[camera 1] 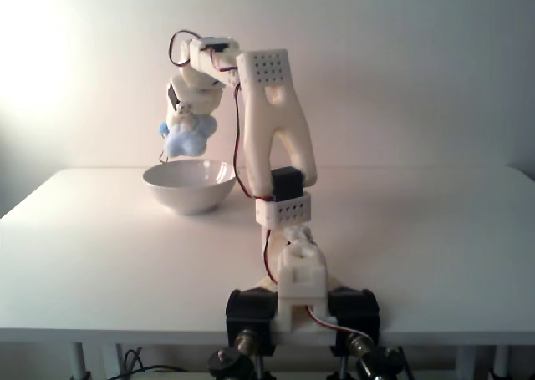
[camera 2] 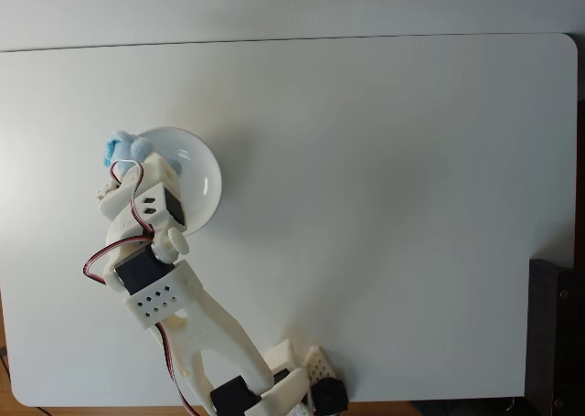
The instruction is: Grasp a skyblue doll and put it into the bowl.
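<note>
skyblue doll: 1 | bowl: 1 | arm: 1 | table: 1

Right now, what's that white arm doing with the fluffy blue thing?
The robot arm's gripper is shut on a skyblue doll and holds it in the air above the left part of a white bowl, as the front fixed view shows. From above, the doll sits over the bowl's left rim rather than its middle. It has not been dropped in yet.

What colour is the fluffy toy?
Pale sky blue doll, clearest in the fixed view from the front.
</note>
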`<state>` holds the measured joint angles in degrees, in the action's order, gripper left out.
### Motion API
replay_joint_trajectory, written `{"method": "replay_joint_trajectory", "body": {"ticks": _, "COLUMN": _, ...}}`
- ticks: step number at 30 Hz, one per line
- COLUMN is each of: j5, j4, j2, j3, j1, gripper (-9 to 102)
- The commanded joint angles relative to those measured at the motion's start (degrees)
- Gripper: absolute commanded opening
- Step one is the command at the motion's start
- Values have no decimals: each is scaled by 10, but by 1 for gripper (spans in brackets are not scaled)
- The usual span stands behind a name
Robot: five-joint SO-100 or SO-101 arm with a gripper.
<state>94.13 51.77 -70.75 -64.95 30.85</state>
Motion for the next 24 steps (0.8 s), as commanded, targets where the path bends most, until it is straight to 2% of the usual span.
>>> {"method": "replay_joint_trajectory", "body": {"ticks": 1, "j5": -4, "j4": -6, "j2": -3, "j3": 22, "j1": -7, "gripper": 10}}
{"method": "replay_joint_trajectory", "body": {"ticks": 9, "j5": -3, "j4": -7, "j2": -2, "j3": 21, "j1": -9, "gripper": 27}}
{"method": "replay_joint_trajectory", "body": {"ticks": 19, "j5": -2, "j4": -7, "j2": -3, "j3": 27, "j1": -14, "gripper": 35}}
{"method": "replay_joint_trajectory", "body": {"ticks": 24, "j5": -2, "j4": -8, "j2": -3, "j3": 27, "j1": -15, "gripper": 43}}
